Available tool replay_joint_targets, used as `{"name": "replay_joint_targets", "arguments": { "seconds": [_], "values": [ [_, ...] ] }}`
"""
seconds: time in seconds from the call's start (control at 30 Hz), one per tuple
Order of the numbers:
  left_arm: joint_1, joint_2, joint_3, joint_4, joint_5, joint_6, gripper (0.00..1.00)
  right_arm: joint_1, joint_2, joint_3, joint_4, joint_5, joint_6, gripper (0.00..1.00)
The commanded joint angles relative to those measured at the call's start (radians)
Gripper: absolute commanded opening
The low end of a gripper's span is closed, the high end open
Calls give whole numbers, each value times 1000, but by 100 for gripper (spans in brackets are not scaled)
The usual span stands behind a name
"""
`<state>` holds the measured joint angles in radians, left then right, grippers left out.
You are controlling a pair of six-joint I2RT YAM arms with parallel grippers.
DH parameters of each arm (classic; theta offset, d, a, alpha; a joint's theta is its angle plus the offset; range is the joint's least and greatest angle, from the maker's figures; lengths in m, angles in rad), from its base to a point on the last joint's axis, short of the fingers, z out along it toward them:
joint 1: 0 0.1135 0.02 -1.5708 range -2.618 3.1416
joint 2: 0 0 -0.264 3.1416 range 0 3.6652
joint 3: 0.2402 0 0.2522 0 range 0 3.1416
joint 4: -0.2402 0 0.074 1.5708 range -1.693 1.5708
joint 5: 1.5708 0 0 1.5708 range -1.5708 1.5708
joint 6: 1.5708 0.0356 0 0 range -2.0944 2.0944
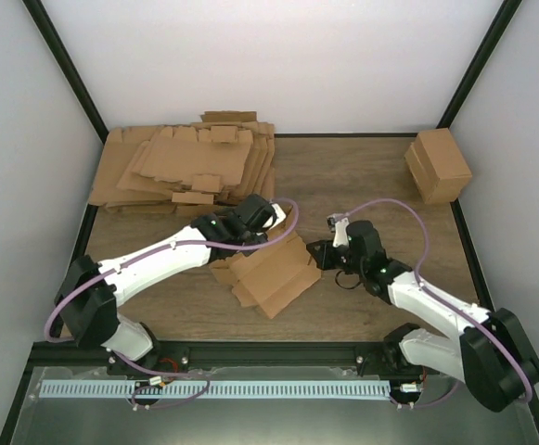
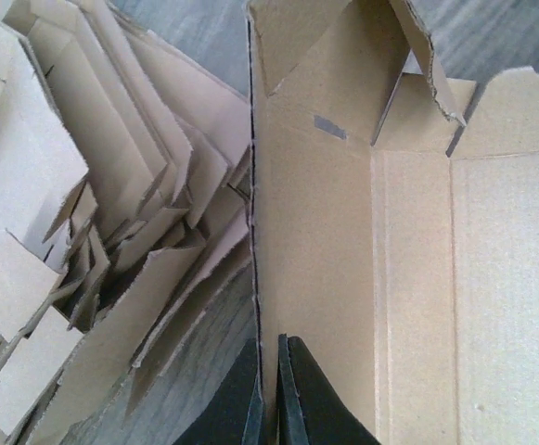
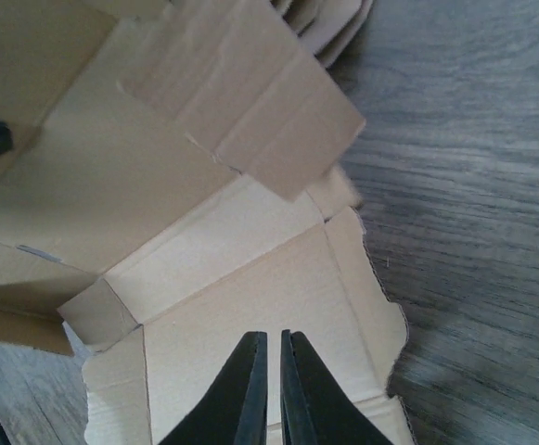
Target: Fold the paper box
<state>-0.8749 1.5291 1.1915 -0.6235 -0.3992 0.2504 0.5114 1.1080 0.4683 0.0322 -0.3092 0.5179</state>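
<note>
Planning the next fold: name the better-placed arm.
Right, probably: the right pincer hangs free over a flat panel of the box, while the left pincer clamps its raised wall.

I'm standing in what is looking like a robotics lab test cell, not a home or a shop. White panels (image 1: 250, 56) are closing in a wood-grain tabletop (image 1: 362, 176) on three sides, with black frame posts (image 1: 68, 65) running up the corners. The left arm (image 1: 158, 260) and the right arm (image 1: 436, 301) are sitting bolted to a black rail (image 1: 278, 350) at the near edge, purple cables (image 1: 399, 206) are looping along them, and a slotted cable duct (image 1: 250, 389) is lying across the front. A pile of cardboard sheets (image 1: 186, 162) is lying at the back left, a carton (image 1: 439, 165) is standing at the back right, and the paper box (image 1: 269, 273) is lying partly opened between the arms.
</note>
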Motion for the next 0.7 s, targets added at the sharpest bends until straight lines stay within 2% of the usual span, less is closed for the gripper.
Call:
{"name": "replay_joint_targets", "arguments": {
  "seconds": [0.0,0.07,0.17,0.23,0.33,0.57,0.6,0.67],
  "values": [
    [-13,-73,-71,91,56,132,4,-7,-111,-89,130,22,-83,8],
    [-15,-102,-100,117,63,167,4,-7,-165,-132,174,21,-128,10],
    [-16,-127,-124,111,119,230,4,-7,-189,-119,127,-6,-207,15],
    [-20,-135,-135,111,118,258,4,-7,-177,-93,79,-11,-229,28],
    [-21,-139,-136,109,116,283,4,-7,-175,-100,101,-59,-256,48],
    [-28,-148,-126,104,87,326,4,-7,-126,-91,149,-52,-269,64],
    [-29,-149,-128,106,82,331,4,-7,-110,-88,156,-59,-274,72],
    [-34,-151,-129,110,76,339,4,-5,-90,-85,179,-72,-288,97]
  ]
}}
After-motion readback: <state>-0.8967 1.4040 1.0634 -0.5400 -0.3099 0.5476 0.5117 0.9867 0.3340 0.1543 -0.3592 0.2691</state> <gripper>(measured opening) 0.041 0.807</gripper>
